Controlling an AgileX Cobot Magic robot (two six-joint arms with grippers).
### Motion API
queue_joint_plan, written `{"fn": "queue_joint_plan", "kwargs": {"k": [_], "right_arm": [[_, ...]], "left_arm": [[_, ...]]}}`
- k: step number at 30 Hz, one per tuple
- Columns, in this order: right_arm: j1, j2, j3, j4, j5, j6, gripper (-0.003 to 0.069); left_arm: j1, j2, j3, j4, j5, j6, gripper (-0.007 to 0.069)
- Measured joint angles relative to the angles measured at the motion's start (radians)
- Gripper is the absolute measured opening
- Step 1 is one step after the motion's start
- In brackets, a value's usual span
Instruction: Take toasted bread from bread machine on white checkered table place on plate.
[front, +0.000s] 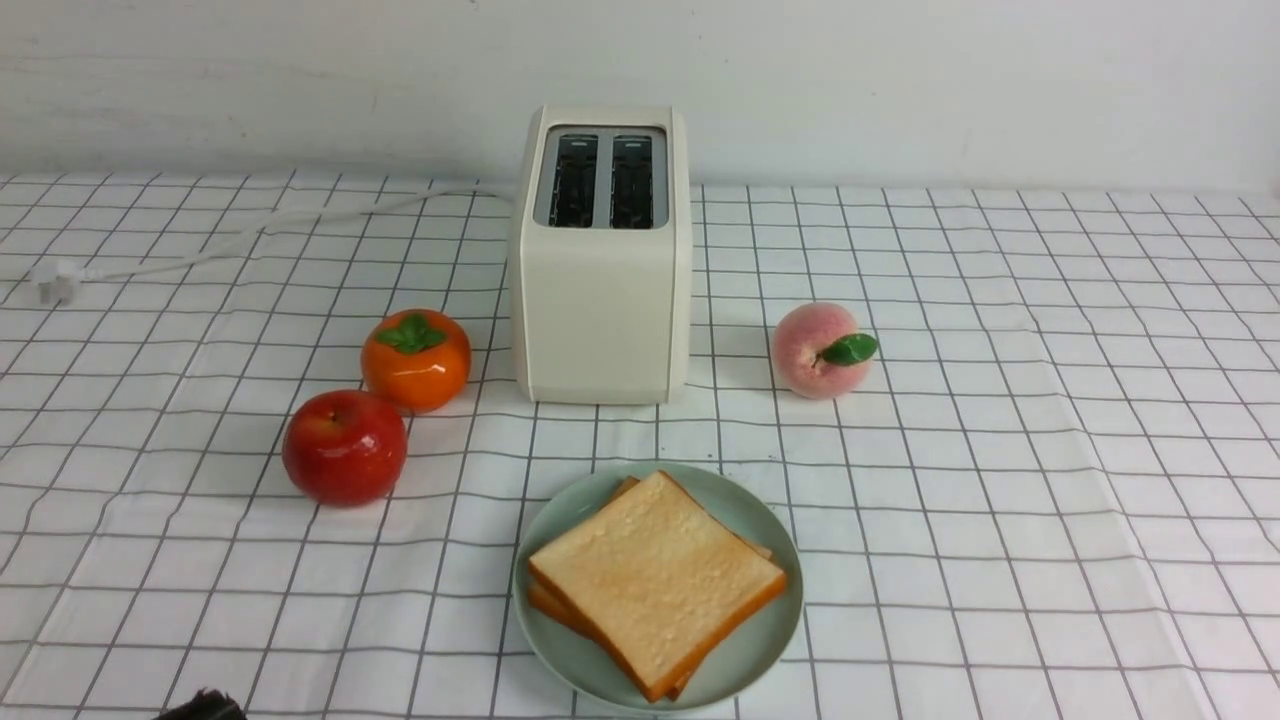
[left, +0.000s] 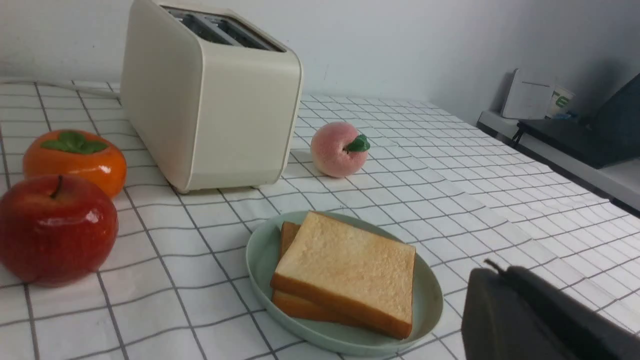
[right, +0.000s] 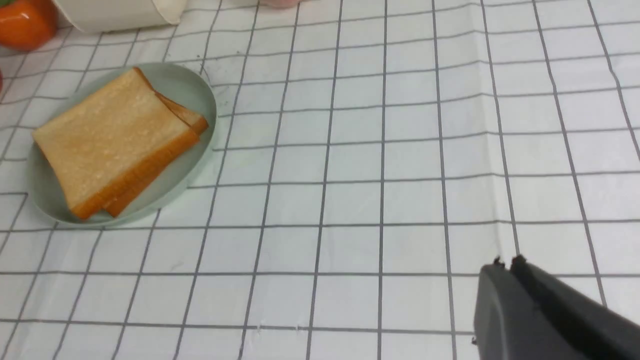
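**Markings.** The only writing in view is green lettering on a white cup (left: 561, 100), seen from the left wrist view on a side shelf beyond the table's edge. It is partly hidden and too small to read. A plain white box (left: 527, 94) stands just beside the cup.

**Task items.** The toast (front: 655, 580), two square slices, lies stacked on the plate (front: 765, 640). The upper slice is turned slightly, so a corner and an edge of the lower one show. The plate sits on the table (front: 1000, 500), directly in front of the toaster (front: 600, 300) and apart from it. The toaster stands upright, and both its slots show dark. Its cord (front: 250, 235) runs off to the left to a plug (front: 55, 283) lying on the cloth.

**Other items.**
- A persimmon (front: 416, 360) sits to the left of the toaster.
- An apple (front: 345, 447) sits just in front of the persimmon.
- A peach (front: 818, 350) sits to the right of the toaster.

**Arms.**
- The left gripper (left: 500, 270) is raised above the table, close to the plate but clear of it. Its fingers are pressed together and hold nothing. In the front view only a dark scrap of it shows, at the lower left edge.
- The right gripper (right: 506, 264) hangs above bare cloth, well apart from the plate. It is pointed down and forward. Its fingers meet at a thin seam and hold nothing.
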Motion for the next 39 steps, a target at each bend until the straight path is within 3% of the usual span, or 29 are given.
{"fn": "queue_joint_plan", "kwargs": {"k": [12, 16, 20, 23, 39], "right_arm": [[-0.002, -0.007, 0.033, -0.011, -0.020, 0.002, 0.0010], [-0.096, -0.082, 0.112, -0.077, -0.220, -0.021, -0.0005], [-0.190, -0.169, 0.313, -0.061, -0.480, -0.140, -0.0019], [-0.200, -0.232, 0.467, -0.058, -0.576, -0.187, -0.0018], [-0.200, -0.245, 0.520, -0.111, -0.546, -0.208, -0.0015]], "left_arm": [[0.000, 0.000, 0.013, 0.000, 0.000, 0.000, -0.0013], [0.000, 0.000, 0.013, 0.000, 0.000, 0.000, -0.0013], [0.000, 0.000, 0.015, 0.000, 0.000, 0.000, -0.0013], [0.000, 0.000, 0.021, -0.001, 0.000, 0.000, -0.0013], [0.000, -0.001, 0.023, -0.001, 0.000, 0.000, -0.0012]]}}
